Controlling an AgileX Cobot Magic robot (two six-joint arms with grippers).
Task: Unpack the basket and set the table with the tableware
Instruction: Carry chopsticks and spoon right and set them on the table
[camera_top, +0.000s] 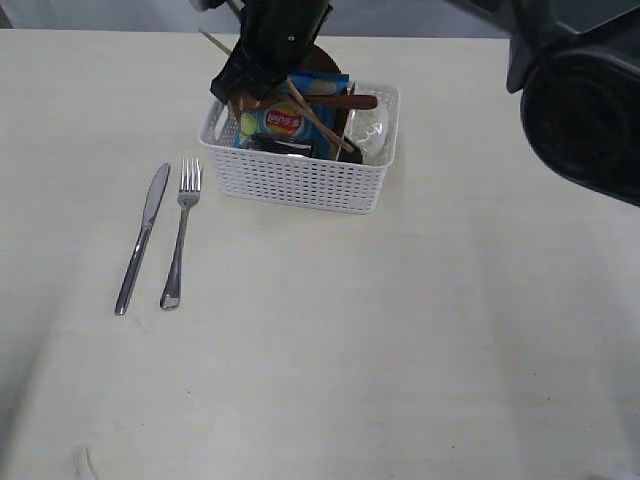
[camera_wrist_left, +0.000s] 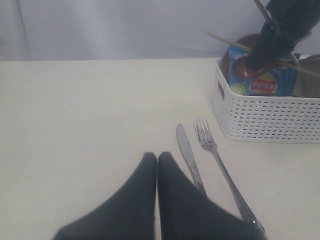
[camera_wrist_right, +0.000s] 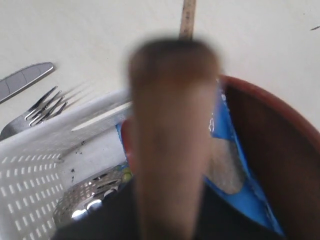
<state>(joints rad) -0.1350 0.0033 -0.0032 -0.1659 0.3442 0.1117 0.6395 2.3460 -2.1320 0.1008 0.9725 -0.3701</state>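
Knife (camera_wrist_left: 189, 157) well ahead of closed left hand (camera_wrist_left: 157, 156), fork (camera_wrist_left: 215, 150) alongside.

The exterior view looks steeply down on the table (camera_top: 420, 350) from well back. The left wrist view sits low, facing level across it. The right wrist view hangs close over the basket (camera_top: 300, 182), blurred. All three share basket, knife (camera_top: 143, 235) and fork (camera_top: 180, 235).
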